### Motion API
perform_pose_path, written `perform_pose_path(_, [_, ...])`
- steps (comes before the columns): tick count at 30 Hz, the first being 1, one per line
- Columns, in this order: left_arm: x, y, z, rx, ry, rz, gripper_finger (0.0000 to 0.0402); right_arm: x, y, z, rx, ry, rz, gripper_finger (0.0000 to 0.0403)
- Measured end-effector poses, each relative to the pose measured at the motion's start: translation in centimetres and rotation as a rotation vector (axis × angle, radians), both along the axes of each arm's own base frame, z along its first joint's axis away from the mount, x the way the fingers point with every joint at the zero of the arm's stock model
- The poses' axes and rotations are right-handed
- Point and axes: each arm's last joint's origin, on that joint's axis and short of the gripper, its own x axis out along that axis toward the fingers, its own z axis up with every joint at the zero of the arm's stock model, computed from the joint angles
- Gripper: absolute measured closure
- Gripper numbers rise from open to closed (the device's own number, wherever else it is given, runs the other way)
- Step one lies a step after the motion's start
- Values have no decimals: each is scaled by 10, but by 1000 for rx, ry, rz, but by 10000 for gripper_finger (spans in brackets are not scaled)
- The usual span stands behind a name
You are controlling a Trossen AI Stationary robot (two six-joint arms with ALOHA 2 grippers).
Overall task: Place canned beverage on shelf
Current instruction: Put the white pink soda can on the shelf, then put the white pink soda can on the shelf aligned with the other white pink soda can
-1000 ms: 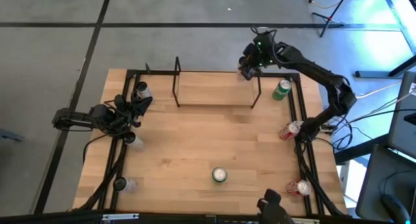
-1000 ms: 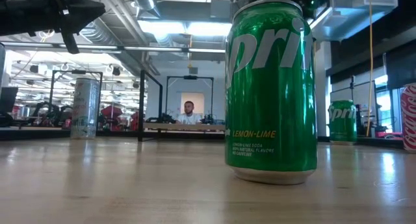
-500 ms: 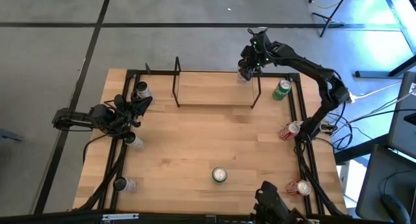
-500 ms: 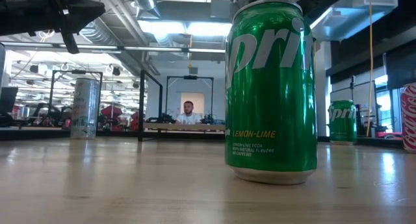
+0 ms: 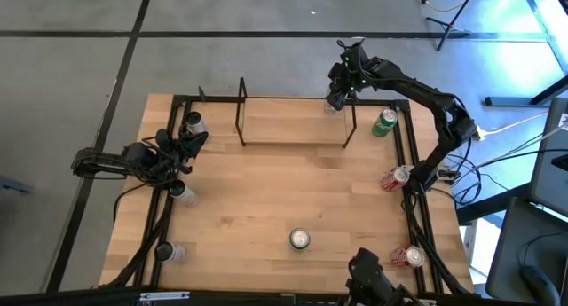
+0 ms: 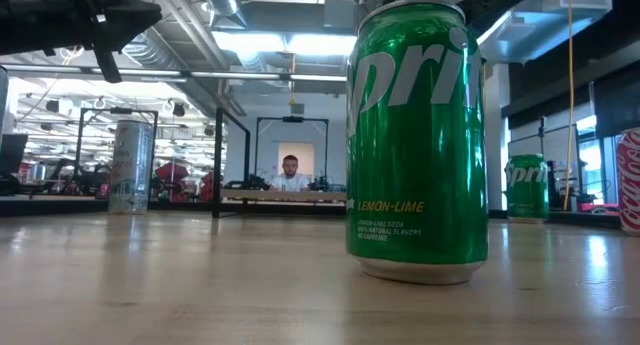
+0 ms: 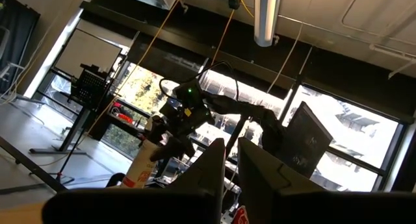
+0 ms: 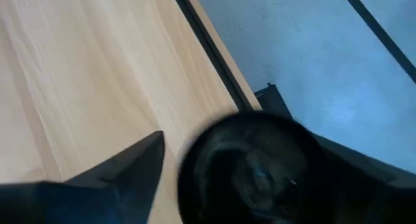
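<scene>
Wood table (image 5: 266, 200); right claw (image 5: 335, 100) over can (image 8: 253, 165), shelf (image 5: 297, 129) end.

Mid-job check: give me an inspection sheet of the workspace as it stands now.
Surface: light wooden table, cans near its edges.
Job's things: black wire shelf with wooden base at far edge; dark-topped can under right gripper, at shelf's right end.
Clutter: green cans, red cans, silver cans.
Grippers: left gripper shut, at left edge.
Cables: bundle right of table.
Surroundings: person beyond table.

Bright overhead light, blurred right-wrist foreground
</scene>
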Motion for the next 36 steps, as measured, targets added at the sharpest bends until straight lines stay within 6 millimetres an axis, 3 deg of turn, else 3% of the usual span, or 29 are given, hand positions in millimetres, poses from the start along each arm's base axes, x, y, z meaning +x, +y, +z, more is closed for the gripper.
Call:
perform_pose_path(6, [0, 0, 0, 2, 0, -5, 366, -6, 6, 14, -29, -19, -3, 18])
perform_pose_path(16, [-3, 2, 2, -41, -31, 80, 366, -20, 31, 56, -54, -189, 41, 22])
perform_pose_path(20, [-5, 4, 3, -76, -47, 134, 366, -9, 45, 64, -10, -287, 119, 23])
perform_pose_path(25, [-5, 4, 3, -80, -48, 137, 357, 19, 81, 66, 70, -331, 232, 23])
perform_pose_path(32, [-5, 4, 5, -44, -41, 123, 284, 50, 139, 65, 78, -298, 334, 23])
perform_pose_path(36, [-7, 2, 19, 15, -35, 93, 231, 58, 160, 65, 94, -288, 331, 23])
